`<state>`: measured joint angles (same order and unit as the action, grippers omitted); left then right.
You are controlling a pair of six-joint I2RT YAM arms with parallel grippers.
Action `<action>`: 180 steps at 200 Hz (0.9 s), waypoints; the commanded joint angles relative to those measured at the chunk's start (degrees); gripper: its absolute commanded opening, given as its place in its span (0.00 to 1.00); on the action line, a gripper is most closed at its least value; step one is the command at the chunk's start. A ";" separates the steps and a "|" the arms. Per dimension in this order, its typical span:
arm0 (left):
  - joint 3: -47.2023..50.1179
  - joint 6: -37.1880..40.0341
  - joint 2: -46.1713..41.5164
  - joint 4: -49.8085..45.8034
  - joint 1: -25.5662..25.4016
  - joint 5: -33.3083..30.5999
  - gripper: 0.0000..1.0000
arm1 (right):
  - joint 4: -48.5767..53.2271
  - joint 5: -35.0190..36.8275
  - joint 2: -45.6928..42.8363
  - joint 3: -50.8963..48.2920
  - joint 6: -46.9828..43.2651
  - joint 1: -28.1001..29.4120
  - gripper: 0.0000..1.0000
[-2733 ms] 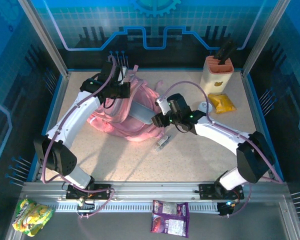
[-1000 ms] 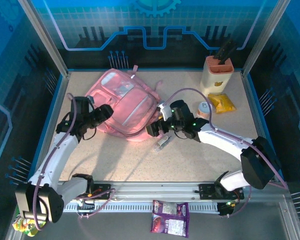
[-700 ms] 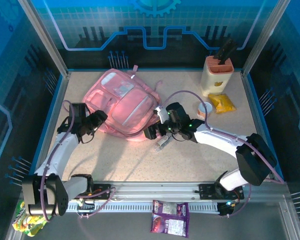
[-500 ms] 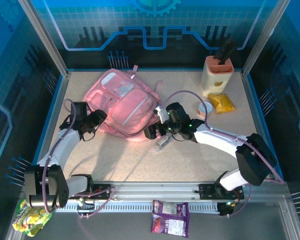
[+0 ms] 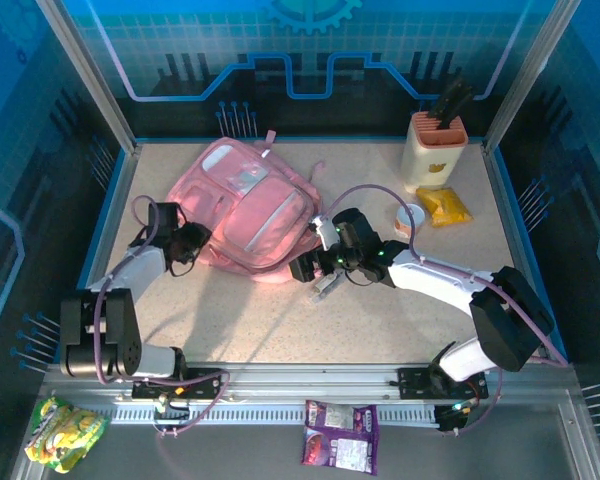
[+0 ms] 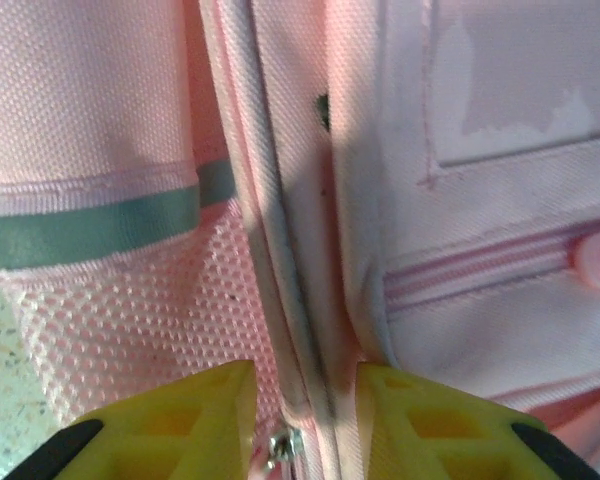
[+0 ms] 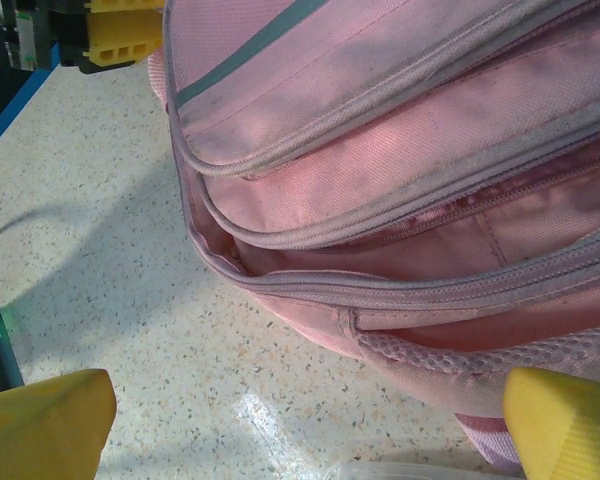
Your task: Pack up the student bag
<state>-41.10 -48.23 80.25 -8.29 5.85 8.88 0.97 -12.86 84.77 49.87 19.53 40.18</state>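
The student bag (image 5: 248,212), a big soft pink backpack, lies flat at the back left of the table. My left gripper (image 5: 194,241) is at its near left side. In the left wrist view the yellow fingers (image 6: 175,420) stand narrowly apart astride the bag's zip seam (image 6: 280,300), with a metal zip pull (image 6: 280,445) between them. My right gripper (image 5: 300,268) is open wide at the bag's near right corner. Its fingertips (image 7: 45,415) sit low over the table beside the bag's zipped edge (image 7: 400,285), holding nothing.
A small clear item (image 5: 325,285) lies just under the right gripper. A cream and orange knife block (image 5: 435,150), a yellow packet (image 5: 443,207) and a white round thing (image 5: 410,216) sit at the back right. Snack packs (image 5: 342,435) lie in front of the arm bases.
The bag, lifted and bunched earlier, now lies flat. My left gripper has drawn in to the bag's left side and its jaws have widened. The right gripper has barely moved.
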 commanded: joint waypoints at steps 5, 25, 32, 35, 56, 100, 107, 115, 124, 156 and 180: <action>1.00 -1.80 2.42 4.34 0.92 0.28 0.30 | 0.04 -0.28 0.56 -0.16 0.16 -0.25 1.00; 1.62 -3.10 3.57 7.21 0.94 1.48 0.30 | 0.17 -0.23 0.75 -0.05 0.42 -0.47 1.00; 1.92 -3.25 3.51 7.62 0.92 1.34 0.30 | 0.25 -0.16 0.79 -0.03 0.25 -0.52 1.00; 2.11 -3.42 3.51 7.80 0.92 1.20 0.30 | 0.18 -0.10 0.83 0.01 0.17 -0.52 1.00; 3.88 -5.68 3.46 10.90 0.92 1.25 0.31 | -0.13 0.03 1.43 0.21 0.02 -0.82 1.00; 5.86 -12.51 4.04 17.08 -2.19 3.58 0.23 | -0.71 -0.64 3.61 1.95 0.13 -1.55 1.00; 6.80 -13.82 3.94 18.43 -2.54 3.20 0.22 | -0.55 -0.87 3.95 2.20 0.19 -1.73 1.00; 7.61 -14.73 3.86 19.83 -2.68 2.32 0.22 | -0.34 -1.09 4.17 2.34 0.39 -1.90 1.00; 7.65 -15.12 4.24 19.78 -2.72 1.69 0.22 | -0.52 -1.15 4.26 2.26 0.59 -1.97 1.00; 6.83 -16.26 6.52 21.93 -3.97 0.70 0.19 | -1.37 -1.37 4.74 1.71 0.41 -2.77 1.00; 6.52 -19.34 8.84 26.90 -4.32 2.79 0.06 | -1.58 -1.97 5.07 1.82 1.21 -3.58 1.00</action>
<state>-34.50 -63.70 86.46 12.21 2.92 9.78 0.36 -13.67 88.64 50.35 19.64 37.78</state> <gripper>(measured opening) 0.126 0.996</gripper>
